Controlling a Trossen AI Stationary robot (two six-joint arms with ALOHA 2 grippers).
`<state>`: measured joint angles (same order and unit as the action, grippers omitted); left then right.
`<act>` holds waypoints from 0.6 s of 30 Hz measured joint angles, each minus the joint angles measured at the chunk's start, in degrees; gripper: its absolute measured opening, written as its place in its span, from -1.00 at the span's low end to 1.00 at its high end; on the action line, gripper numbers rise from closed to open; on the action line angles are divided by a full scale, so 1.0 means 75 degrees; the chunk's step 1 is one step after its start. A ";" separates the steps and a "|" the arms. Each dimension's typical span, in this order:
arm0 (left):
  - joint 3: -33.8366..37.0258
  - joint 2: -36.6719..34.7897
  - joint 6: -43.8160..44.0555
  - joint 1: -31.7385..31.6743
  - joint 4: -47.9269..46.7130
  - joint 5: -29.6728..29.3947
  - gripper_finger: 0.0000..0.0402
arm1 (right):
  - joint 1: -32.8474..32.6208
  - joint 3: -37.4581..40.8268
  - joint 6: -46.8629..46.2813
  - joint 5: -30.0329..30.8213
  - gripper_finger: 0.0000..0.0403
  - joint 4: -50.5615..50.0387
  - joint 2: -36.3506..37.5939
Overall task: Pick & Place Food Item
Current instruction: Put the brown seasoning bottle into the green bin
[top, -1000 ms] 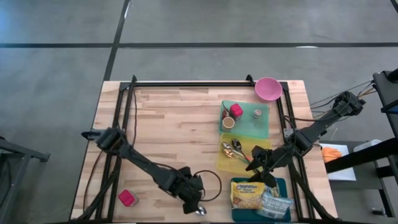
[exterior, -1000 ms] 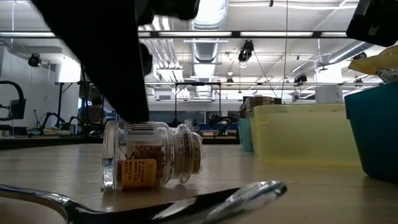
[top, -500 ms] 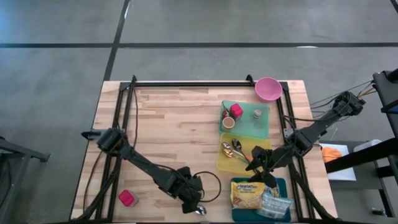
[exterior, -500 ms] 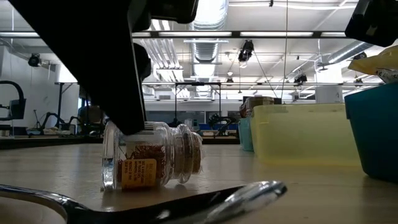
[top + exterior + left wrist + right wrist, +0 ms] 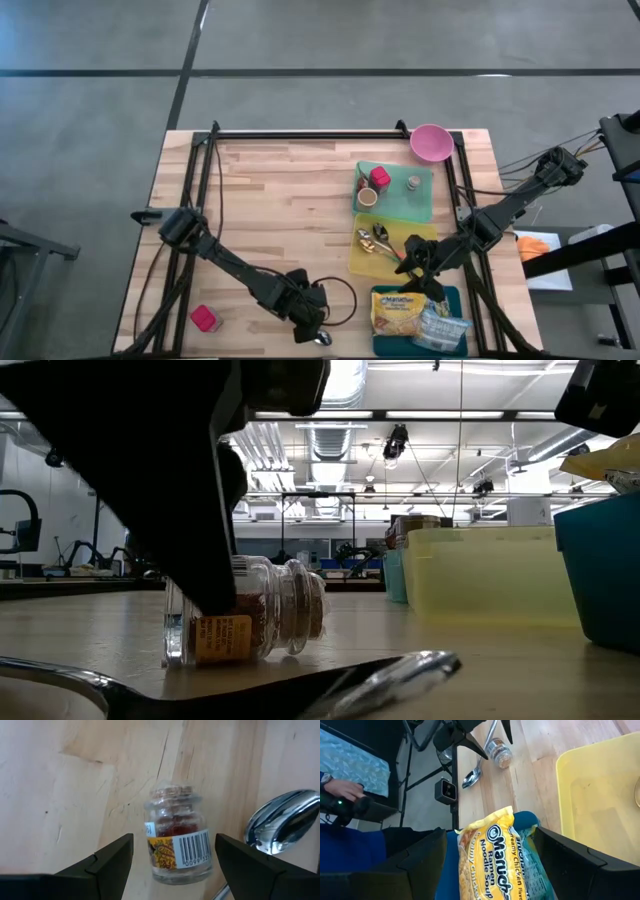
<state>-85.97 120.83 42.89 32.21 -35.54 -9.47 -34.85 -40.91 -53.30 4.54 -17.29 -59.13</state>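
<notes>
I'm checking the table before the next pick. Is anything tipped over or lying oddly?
Yes. The small spice jar lies on its side on the bare wood near the table's front edge, next to a loose spoon. The left gripper is open, one finger to each side of the jar. No spill shows.

Bare wood around spice jar (image 5: 176, 837), spoon (image 5: 280, 822) close beside it

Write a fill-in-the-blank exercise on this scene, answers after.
1. The jar lies on its ____ on the table.
2. The left gripper stands ____ around the jar.
3. The ramen sits in the ____ bin.
4. Next to the jar lies a metal ____.

Answers: side; open; blue; spoon
</notes>
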 joint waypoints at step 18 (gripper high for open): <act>0.0009 0.0141 0.0085 -0.0006 0.0080 0.0032 -0.04 | 0.0000 0.0000 0.0056 -0.0006 0.46 -0.0039 0.0000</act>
<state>-85.91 121.89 43.53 32.16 -34.94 -9.23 -34.85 -40.91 -52.88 4.49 -17.58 -59.13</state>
